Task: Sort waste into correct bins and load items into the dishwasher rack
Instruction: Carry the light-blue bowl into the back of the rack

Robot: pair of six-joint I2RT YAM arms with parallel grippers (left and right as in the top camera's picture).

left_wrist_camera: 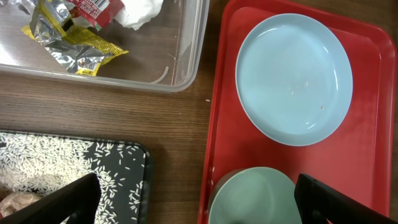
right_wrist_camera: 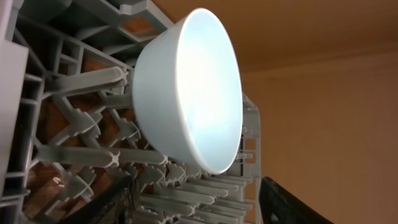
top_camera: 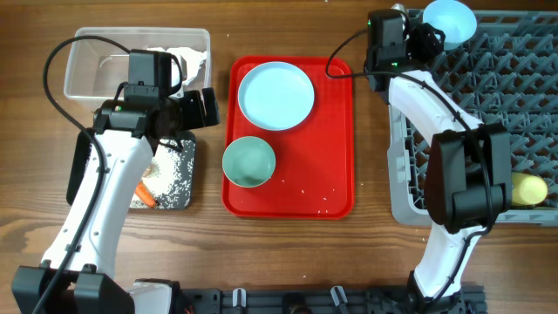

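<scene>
My left gripper (top_camera: 199,106) (left_wrist_camera: 196,208) is open and empty, over the gap between the black tray (top_camera: 185,174) (left_wrist_camera: 134,155) and the red tray. The black tray holds rice grains (left_wrist_camera: 56,165), a carrot piece (top_camera: 146,194) and a brown lump (left_wrist_camera: 18,202). The clear tub (top_camera: 83,65) (left_wrist_camera: 186,68) holds a napkin (left_wrist_camera: 140,9) and wrappers (left_wrist_camera: 68,37). A light-blue plate (top_camera: 275,94) (left_wrist_camera: 293,78) and a teal bowl (top_camera: 248,161) (left_wrist_camera: 255,196) sit on the red tray. My right gripper (top_camera: 429,39) (right_wrist_camera: 196,208) is open beside a pale blue bowl (top_camera: 449,19) (right_wrist_camera: 186,87) lying tilted on the rack's pegs (right_wrist_camera: 93,155).
The grey dishwasher rack (top_camera: 497,87) fills the right side, with a yellow cup (top_camera: 527,187) at its right edge. The flat red tray (top_camera: 327,166) (left_wrist_camera: 373,124) lies in the middle with a few rice grains on it. Wooden table shows between the trays.
</scene>
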